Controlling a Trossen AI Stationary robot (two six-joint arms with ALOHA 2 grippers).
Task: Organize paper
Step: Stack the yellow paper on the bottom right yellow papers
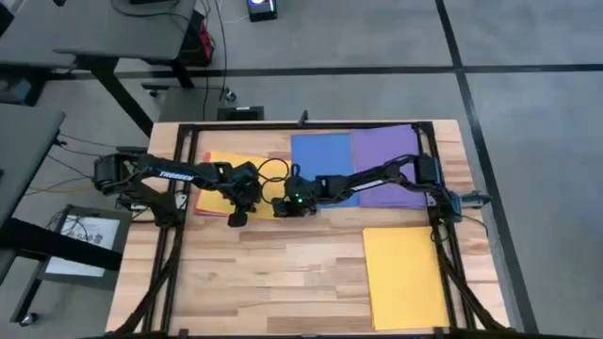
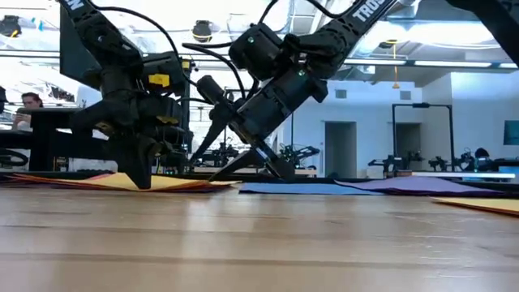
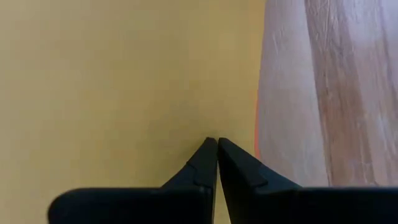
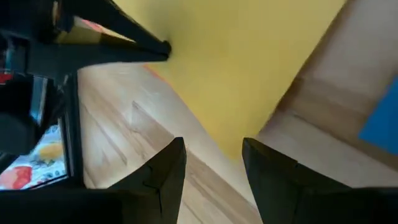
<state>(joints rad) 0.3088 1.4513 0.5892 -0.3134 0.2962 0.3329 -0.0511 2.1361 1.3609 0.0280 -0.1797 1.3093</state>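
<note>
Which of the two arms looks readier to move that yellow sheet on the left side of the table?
Probably the left. Its gripper, jaws shut, already presses down on that yellow sheet. The right gripper hovers with jaws open by the sheet's corner, not touching it.

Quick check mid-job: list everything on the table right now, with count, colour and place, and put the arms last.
Yellow sheet: one, yellow, far left, on top of a pink-red sheet showing only at its edge.
Blue sheet: one, blue, far middle.
Purple sheet: one, purple, far right, beside the blue sheet.
Second yellow sheet: one, yellow-orange, near right.
Table: one, pale wood.
Left tool: dark, shut, tips down on the yellow sheet's near edge.
Right tool: dark, open, at the yellow sheet's right corner.
</note>
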